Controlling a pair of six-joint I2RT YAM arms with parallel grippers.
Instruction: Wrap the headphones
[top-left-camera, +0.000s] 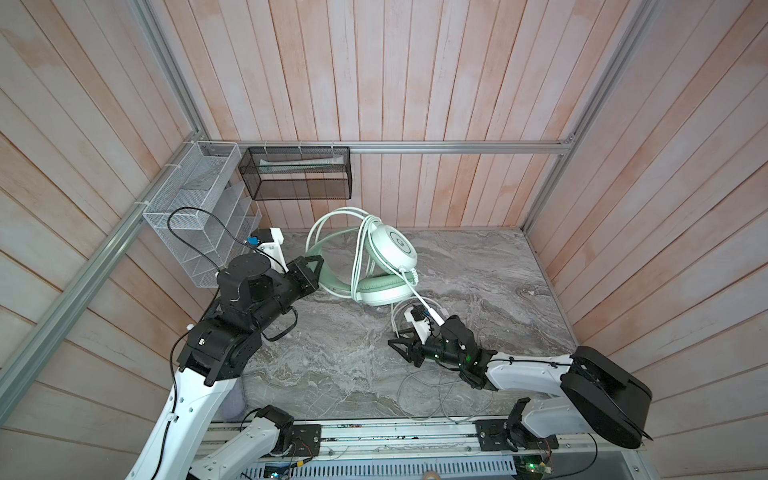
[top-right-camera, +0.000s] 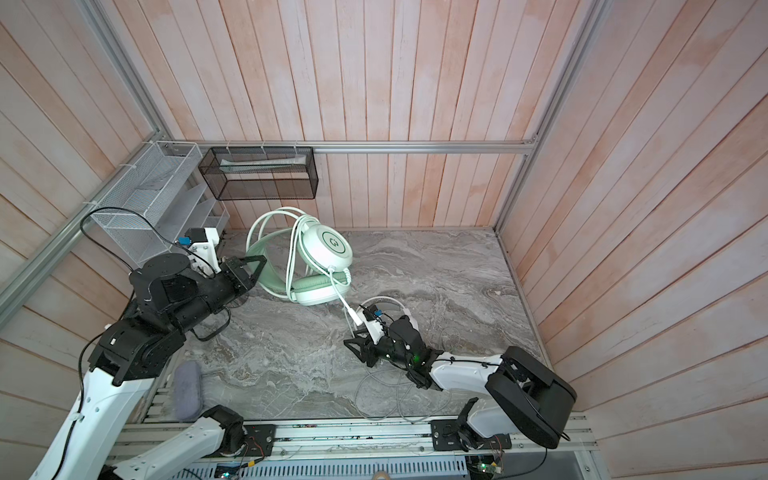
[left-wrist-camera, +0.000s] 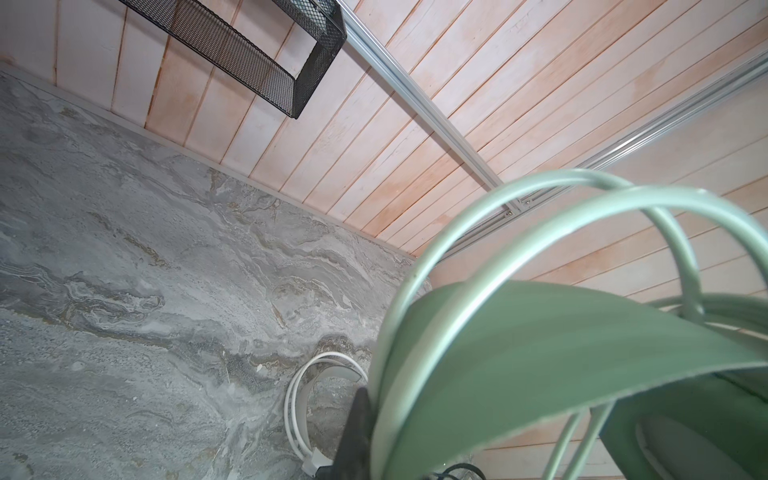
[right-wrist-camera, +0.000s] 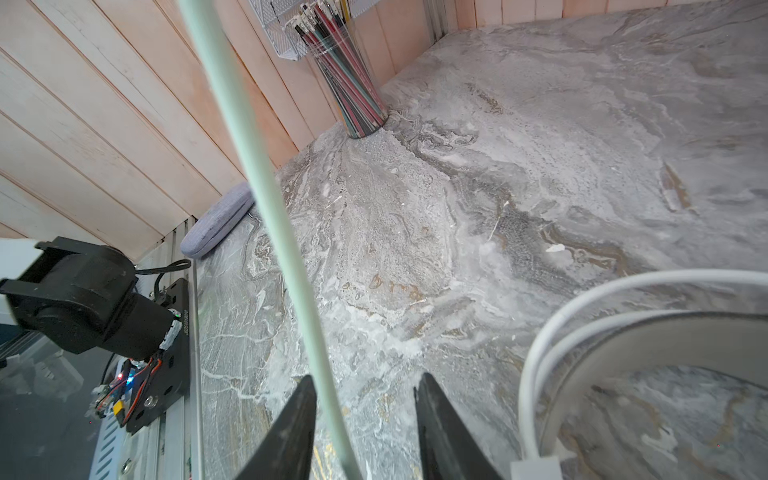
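The mint green headphones (top-left-camera: 390, 249) stand tilted at the back middle of the marble table, cable loops draped over the earcups. My left gripper (top-left-camera: 313, 266) is shut on their padded headband (left-wrist-camera: 540, 353), which fills much of the left wrist view. Their mint cable (right-wrist-camera: 266, 187) runs down from the earcup and passes between the fingers of my right gripper (right-wrist-camera: 365, 399), which is open, the cable close to one finger. The white headphones (top-right-camera: 390, 301) lie partly hidden under my right wrist; their headband (right-wrist-camera: 665, 332) curves beside the gripper.
A black mesh basket (top-left-camera: 299, 174) and a white wire organiser (top-left-camera: 195, 216) hang on the back left walls. A cup of pencils (right-wrist-camera: 349, 83) stands in the left corner. A grey pouch (top-right-camera: 187, 390) lies at the front left edge. Loose cable (top-left-camera: 440, 395) coils near the front rail.
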